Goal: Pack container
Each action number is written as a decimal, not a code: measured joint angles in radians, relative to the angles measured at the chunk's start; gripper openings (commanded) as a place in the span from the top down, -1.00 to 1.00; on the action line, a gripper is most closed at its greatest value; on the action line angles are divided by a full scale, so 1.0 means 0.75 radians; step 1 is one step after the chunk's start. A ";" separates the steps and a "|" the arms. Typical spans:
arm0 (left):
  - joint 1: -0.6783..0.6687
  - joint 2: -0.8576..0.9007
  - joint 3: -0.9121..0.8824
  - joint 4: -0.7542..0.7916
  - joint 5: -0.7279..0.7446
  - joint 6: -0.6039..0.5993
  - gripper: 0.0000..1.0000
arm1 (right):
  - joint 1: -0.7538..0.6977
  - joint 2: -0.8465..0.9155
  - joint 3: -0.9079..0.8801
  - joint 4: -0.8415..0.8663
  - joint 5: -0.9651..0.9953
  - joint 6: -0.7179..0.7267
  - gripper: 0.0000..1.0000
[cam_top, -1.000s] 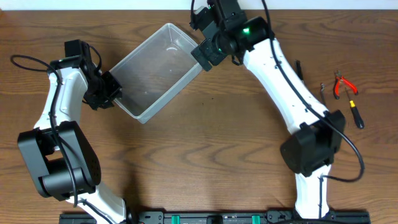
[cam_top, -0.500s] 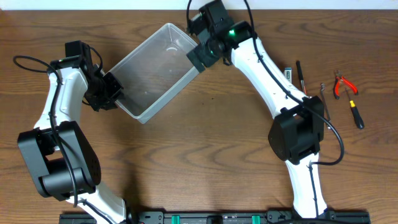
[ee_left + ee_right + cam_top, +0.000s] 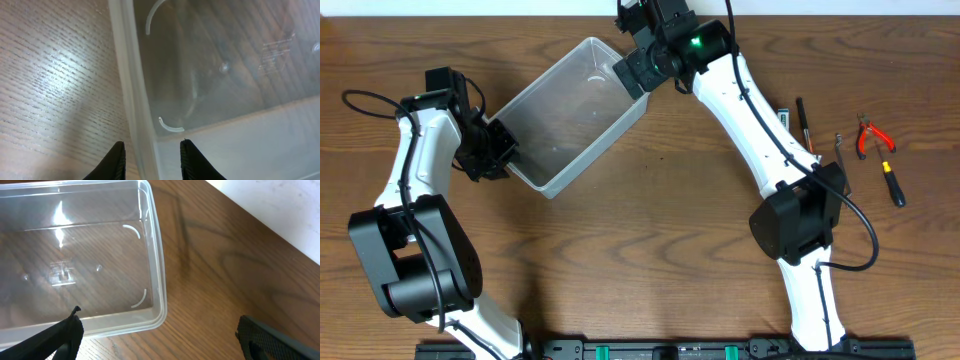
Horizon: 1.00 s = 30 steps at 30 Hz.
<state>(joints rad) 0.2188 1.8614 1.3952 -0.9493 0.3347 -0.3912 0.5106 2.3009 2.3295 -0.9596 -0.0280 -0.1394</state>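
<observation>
Over the table (image 3: 650, 230), seen from above, the container (image 3: 570, 112) lies at a slant on the far left part of the wood, see-through and with nothing in it. The left gripper (image 3: 500, 155) sits at its near-left short end, and the right gripper (image 3: 632, 78) is at the opposite, far-right end. Red-handled pliers (image 3: 873, 135), a dark-handled screwdriver (image 3: 892, 183) and a few other slim tools lie at the right edge, well apart from the tub.

From the left wrist, the container (image 3: 225, 65) wall runs up between the two black fingers (image 3: 117, 160), one outside over the wood, one inside over the tub floor. The jaws stand parted, with a gap on the inner side, so nothing looks pinched.

From the right wrist, the container (image 3: 75, 255) fills the left of the picture, its rounded corner just ahead of the widely spread fingers (image 3: 60, 335). That hand is empty and gaping. Whether one finger touches the rim I cannot tell.

My reading is that the tub is being settled in place before any packing. To do it well, the left jaws should close squarely on the wall, catching more than the rim, since thin plastic flexes and slips. The right hand should close on the tub's far-right end.
</observation>
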 measured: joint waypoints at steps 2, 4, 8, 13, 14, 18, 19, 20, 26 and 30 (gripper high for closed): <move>0.000 0.000 0.000 -0.011 0.000 0.000 0.48 | 0.001 0.020 0.007 -0.003 -0.001 0.000 -0.98; 0.000 0.000 0.000 -0.019 0.000 0.000 0.48 | 0.001 0.058 0.015 -0.003 -0.009 -0.001 -0.97; 0.000 0.000 0.000 -0.019 0.000 0.000 0.48 | 0.001 0.148 0.016 -0.011 -0.036 -0.003 -0.93; 0.000 0.000 0.000 -0.020 0.000 0.000 0.48 | 0.001 0.218 0.015 -0.009 -0.058 -0.003 -0.87; 0.000 0.000 0.000 -0.019 0.000 0.000 0.48 | 0.001 0.218 0.015 -0.008 -0.059 -0.004 -0.80; 0.000 0.000 0.000 -0.019 0.000 0.000 0.48 | 0.001 0.217 0.016 0.006 -0.064 -0.005 -0.13; 0.000 0.000 0.000 -0.019 -0.001 0.000 0.48 | 0.001 0.217 0.016 0.003 -0.065 -0.007 0.05; 0.000 0.000 0.000 -0.019 -0.001 0.000 0.48 | 0.001 0.217 0.016 -0.001 -0.065 -0.008 0.13; 0.000 0.000 0.000 -0.019 0.000 0.000 0.48 | 0.001 0.217 0.016 -0.042 -0.062 -0.008 0.25; 0.000 0.000 0.000 -0.020 0.000 0.000 0.48 | 0.001 0.217 0.016 -0.085 -0.052 -0.009 0.48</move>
<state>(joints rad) 0.2188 1.8614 1.3952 -0.9646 0.3347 -0.3912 0.5110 2.4638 2.3417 -1.0233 -0.0673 -0.1459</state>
